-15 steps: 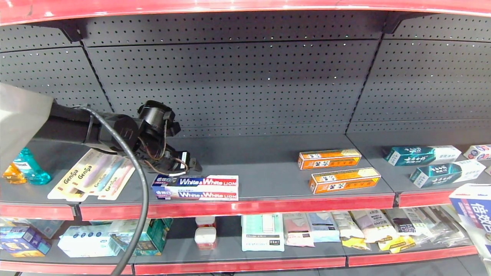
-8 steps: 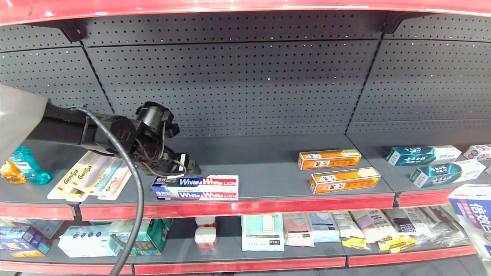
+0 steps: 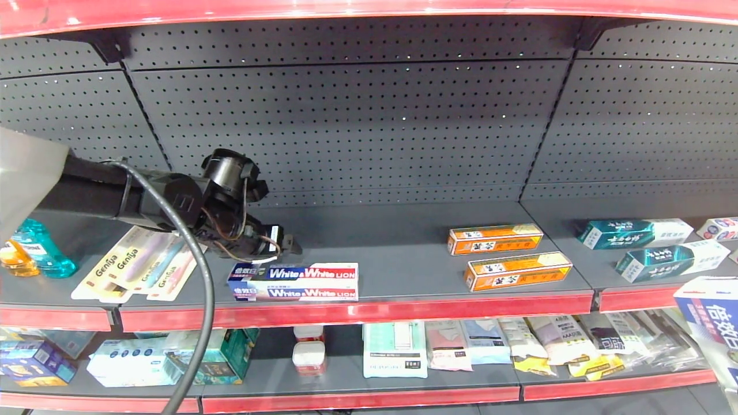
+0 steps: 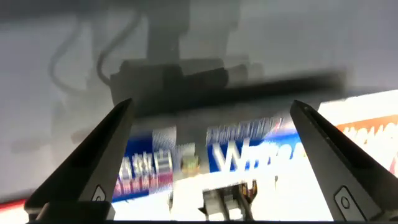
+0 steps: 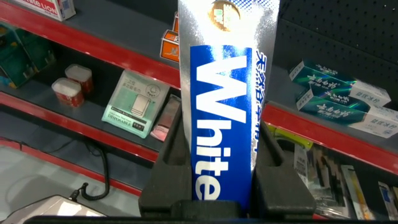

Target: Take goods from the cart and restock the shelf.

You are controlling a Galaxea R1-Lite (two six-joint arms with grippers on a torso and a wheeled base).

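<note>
One white-and-blue toothpaste box lies at the front of the middle shelf (image 3: 403, 259). My left gripper (image 3: 286, 246) hovers just behind and above its left half, open and holding nothing. In the left wrist view its fingers (image 4: 93, 168) spread wide over the same box (image 4: 249, 158). My right gripper (image 5: 224, 171) is shut on another blue-and-silver toothpaste box (image 5: 227, 87), held upright in front of the shelves. That box's end (image 3: 710, 311) shows at the right edge of the head view.
Toothbrush packs (image 3: 141, 262) and mouthwash bottles (image 3: 34, 251) sit left of the box. Two orange boxes (image 3: 507, 253) and teal boxes (image 3: 651, 245) lie to the right. Bare shelf lies between the white and orange boxes. The lower shelf (image 3: 369, 395) holds assorted packets.
My left arm has barely moved from the toothpaste box. The box has stayed in place. The right arm's box has barely moved.
</note>
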